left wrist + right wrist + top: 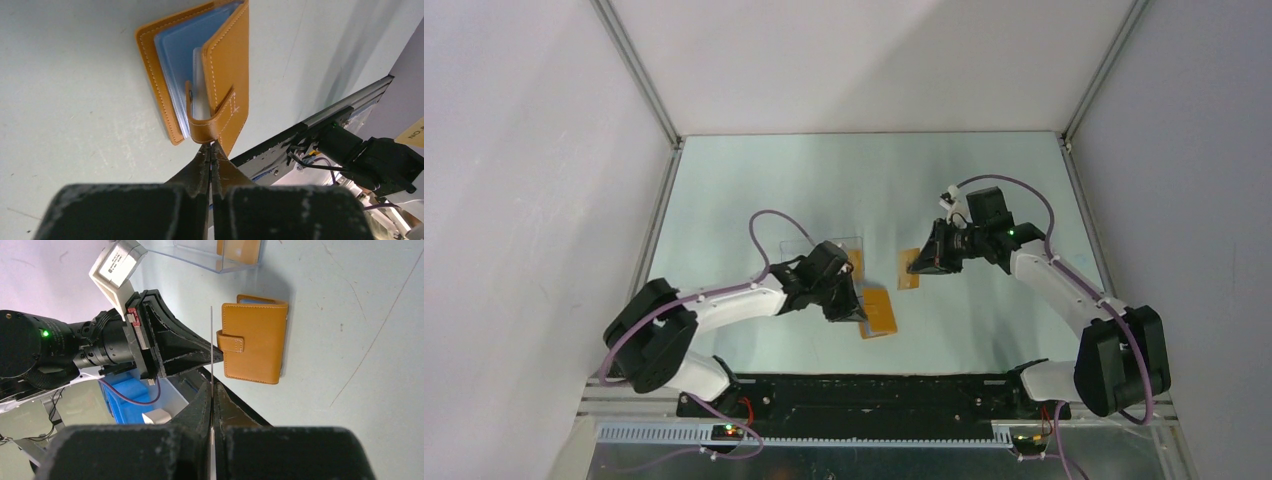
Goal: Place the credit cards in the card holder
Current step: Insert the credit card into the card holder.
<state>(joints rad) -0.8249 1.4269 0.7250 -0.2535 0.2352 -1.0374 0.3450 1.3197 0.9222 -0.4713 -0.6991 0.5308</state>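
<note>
The orange-mustard card holder [882, 312] lies near the table's front middle. In the left wrist view it [230, 65] is partly open, its cover raised off the blue inner panels [175, 55]. My left gripper [211, 146] is shut, its tips pinching the bottom of the tab clasp [210, 127]. My right gripper [921, 262] is shut on a tan-orange credit card [909, 270]. That card shows edge-on as a thin line [211, 340] just left of the card holder [257, 340]. Another orange card [240, 247] sits inside a clear case.
A clear plastic case [819, 248] lies on the table beside the left wrist, behind the card holder. The black front rail [874, 392] runs along the near edge. White walls enclose the table on three sides.
</note>
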